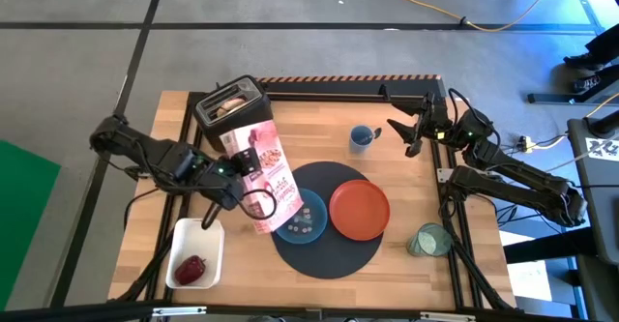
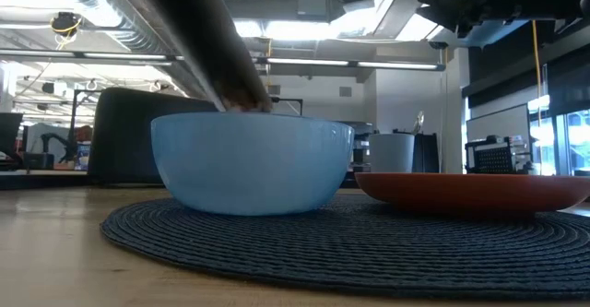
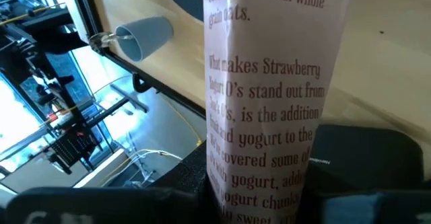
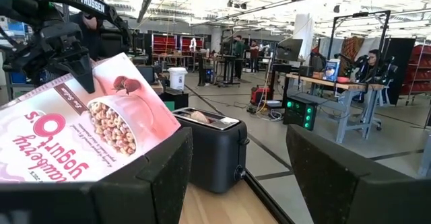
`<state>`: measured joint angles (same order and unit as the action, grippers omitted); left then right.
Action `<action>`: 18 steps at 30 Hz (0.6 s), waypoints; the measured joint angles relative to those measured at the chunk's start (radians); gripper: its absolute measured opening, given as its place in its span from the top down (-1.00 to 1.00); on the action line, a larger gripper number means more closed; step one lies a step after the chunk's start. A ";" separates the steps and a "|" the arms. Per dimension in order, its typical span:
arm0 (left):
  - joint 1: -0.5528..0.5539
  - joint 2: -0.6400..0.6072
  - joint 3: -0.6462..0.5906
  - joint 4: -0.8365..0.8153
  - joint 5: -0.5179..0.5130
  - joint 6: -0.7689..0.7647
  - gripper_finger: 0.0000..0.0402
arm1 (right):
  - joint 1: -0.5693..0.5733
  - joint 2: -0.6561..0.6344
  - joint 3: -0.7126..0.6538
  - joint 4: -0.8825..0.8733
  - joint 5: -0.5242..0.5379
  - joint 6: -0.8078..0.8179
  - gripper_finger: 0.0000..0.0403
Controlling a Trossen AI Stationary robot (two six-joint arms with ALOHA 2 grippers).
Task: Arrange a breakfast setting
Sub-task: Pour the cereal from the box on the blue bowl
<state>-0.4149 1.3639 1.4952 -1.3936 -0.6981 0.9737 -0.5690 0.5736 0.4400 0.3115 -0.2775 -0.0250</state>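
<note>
My left gripper (image 1: 240, 163) is shut on a pink-and-white cereal box (image 1: 267, 177), which is tipped with its lower end over the light-blue bowl (image 1: 306, 221). The bowl and the orange-red plate (image 1: 360, 209) stand on the round dark-navy placemat (image 1: 324, 254). In the low view the box (image 2: 198, 40) slants down behind the bowl (image 2: 251, 164). My right gripper (image 1: 414, 136) is open and empty near the far right of the table, beside a small blue cup (image 1: 362, 137). A green-tinted glass (image 1: 427, 240) stands right of the placemat. My left gripper holds the cereal box between its two fingers, one finger (image 3: 350, 163) showing on each side of the box's narrow printed side panel (image 3: 266, 116). It comes from the table's left side, across the box. The box is lifted clear and tilted, its lower end above the bowl.
A black toaster (image 1: 230, 107) with toast in its slot stands at the far left; it also shows in the right wrist view (image 4: 212, 146). A white dish (image 1: 196, 254) at the near left holds a red fruit (image 1: 191, 267). A black frame (image 1: 348, 88) borders the table's far edge.
</note>
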 joint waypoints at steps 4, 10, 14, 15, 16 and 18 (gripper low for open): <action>0.000 0.032 0.000 -0.001 -0.027 0.014 0.50 | 0.000 0.000 0.000 0.000 0.000 0.000 -0.15; -0.008 0.047 0.000 0.012 -0.049 0.041 0.50 | 0.000 0.000 0.000 0.000 0.000 0.000 -0.15; -0.012 0.046 0.000 0.023 -0.053 0.041 0.50 | 0.000 0.000 0.000 -0.001 0.000 0.000 -0.15; -0.014 0.045 0.000 0.022 -0.053 0.041 0.50 | 0.000 0.000 0.000 -0.002 0.000 0.000 -0.15; -0.017 0.045 0.000 0.022 -0.053 0.041 0.50 | 0.000 0.000 0.000 -0.004 0.000 0.000 -0.15; -0.020 0.045 0.000 0.022 -0.055 0.041 0.50 | 0.000 0.000 0.000 -0.010 0.000 0.000 -0.15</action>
<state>-0.4351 1.4090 1.4948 -1.3712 -0.7530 1.0149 -0.5694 0.5736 0.4400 0.3019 -0.2780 -0.0246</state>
